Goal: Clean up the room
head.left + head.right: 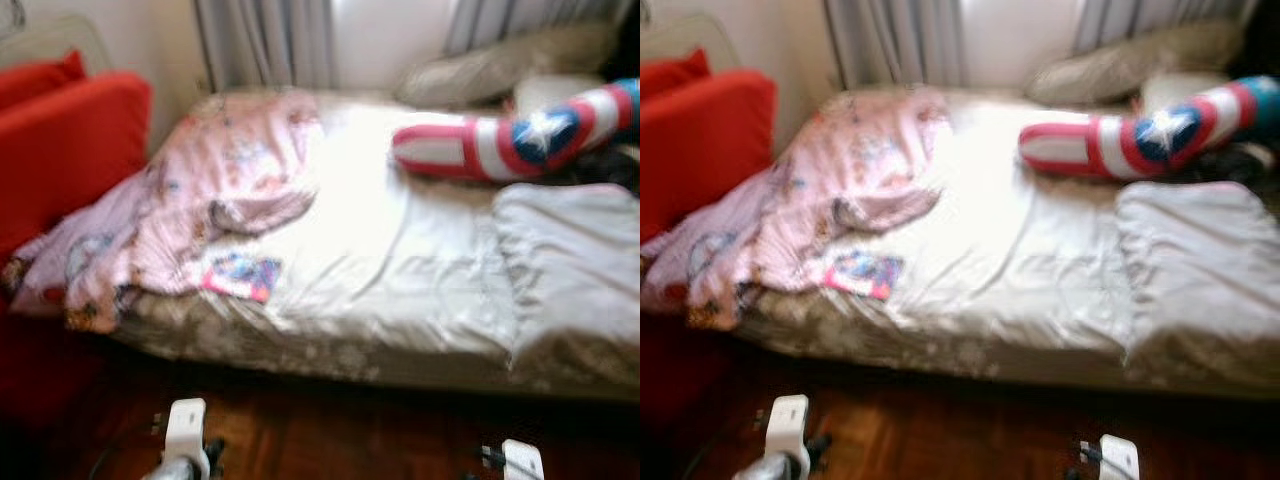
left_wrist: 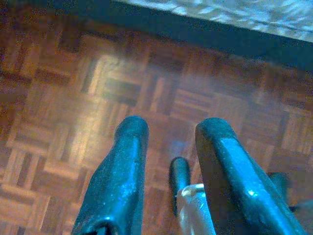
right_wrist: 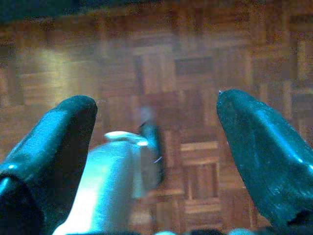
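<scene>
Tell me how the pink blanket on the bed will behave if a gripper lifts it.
The pink blanket lies crumpled in soft folds, so it will probably sag and trail rather than hold shape. One end hangs over the bed edge toward the red chair, so it may drag. The small colourful packet at its edge might shift.

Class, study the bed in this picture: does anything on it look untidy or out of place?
Yes. The pink blanket lies crumpled on the bed's left side, spilling over the edge toward the red sofa. A small colourful flat item, too blurred to identify, lies loose on the sheet beside it.
</scene>
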Controlling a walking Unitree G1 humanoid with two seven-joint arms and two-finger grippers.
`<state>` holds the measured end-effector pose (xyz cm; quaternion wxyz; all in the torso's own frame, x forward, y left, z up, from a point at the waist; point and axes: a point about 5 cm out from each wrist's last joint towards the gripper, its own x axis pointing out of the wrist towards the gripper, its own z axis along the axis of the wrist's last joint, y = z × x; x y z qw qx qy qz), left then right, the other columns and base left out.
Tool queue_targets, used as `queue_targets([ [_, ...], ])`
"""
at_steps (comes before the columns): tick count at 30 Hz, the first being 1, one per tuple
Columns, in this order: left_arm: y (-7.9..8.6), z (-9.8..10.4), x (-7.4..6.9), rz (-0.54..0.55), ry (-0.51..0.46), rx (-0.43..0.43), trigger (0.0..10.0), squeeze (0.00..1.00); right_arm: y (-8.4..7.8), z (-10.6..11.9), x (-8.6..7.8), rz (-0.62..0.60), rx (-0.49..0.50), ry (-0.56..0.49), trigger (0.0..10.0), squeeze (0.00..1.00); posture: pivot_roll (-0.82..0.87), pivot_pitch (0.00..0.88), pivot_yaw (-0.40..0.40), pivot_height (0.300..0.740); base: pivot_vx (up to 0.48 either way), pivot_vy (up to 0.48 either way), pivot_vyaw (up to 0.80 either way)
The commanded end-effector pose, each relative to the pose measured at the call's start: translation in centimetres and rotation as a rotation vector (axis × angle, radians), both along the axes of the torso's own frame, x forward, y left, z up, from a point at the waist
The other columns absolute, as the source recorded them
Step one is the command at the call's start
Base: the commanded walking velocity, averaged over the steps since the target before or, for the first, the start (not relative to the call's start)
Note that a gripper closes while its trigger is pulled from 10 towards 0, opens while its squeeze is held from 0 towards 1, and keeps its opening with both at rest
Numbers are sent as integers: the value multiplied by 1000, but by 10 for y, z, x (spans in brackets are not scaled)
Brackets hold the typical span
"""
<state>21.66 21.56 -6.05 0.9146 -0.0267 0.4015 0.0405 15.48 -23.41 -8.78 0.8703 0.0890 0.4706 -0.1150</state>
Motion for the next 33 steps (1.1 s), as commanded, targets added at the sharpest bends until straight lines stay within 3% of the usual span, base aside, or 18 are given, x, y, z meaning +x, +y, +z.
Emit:
queue_targets([
  [1,-2,-3,-4,0,23,-6,10000,0,-3,2,3,-2,-12,-13,10000,0,-10,0,51,740,0,-319,0],
  [33,-5,-3,-3,-10,30,-16,10000,0,-4,3,5,-6,-15,-16,10000,0,-27,0,52,740,0,-297,0],
])
